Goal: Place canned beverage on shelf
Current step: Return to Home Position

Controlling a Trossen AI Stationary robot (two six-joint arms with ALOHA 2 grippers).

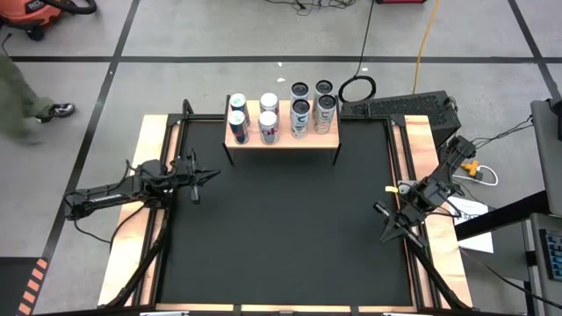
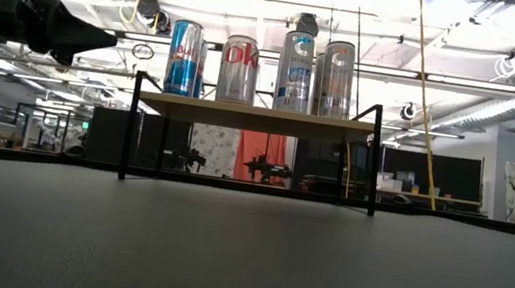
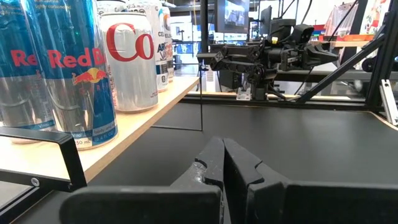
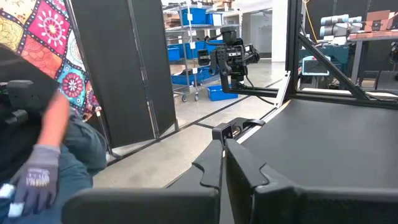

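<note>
Left gripper (image 3: 222, 142): fingers clenched together, grasping nothing, well above the black mat (image 3: 298, 143). Just beside it stands the shelf (image 3: 146, 121). Red Bull cans (image 3: 74, 81) are nearest the gripper, then silver Coke cans (image 3: 129, 62), with Celsius cans (image 1: 300, 117) farthest. Right gripper (image 4: 224, 134): also clenched and empty, well apart at the mat's far edge. No can is seen off the shelf. Placement judged complete; only parking the arms is left.

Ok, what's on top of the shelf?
The shelf holds two rows of four: two blue cans, two red-silver cans, four pale cans. From the low view, the back row is mostly hidden.
</note>
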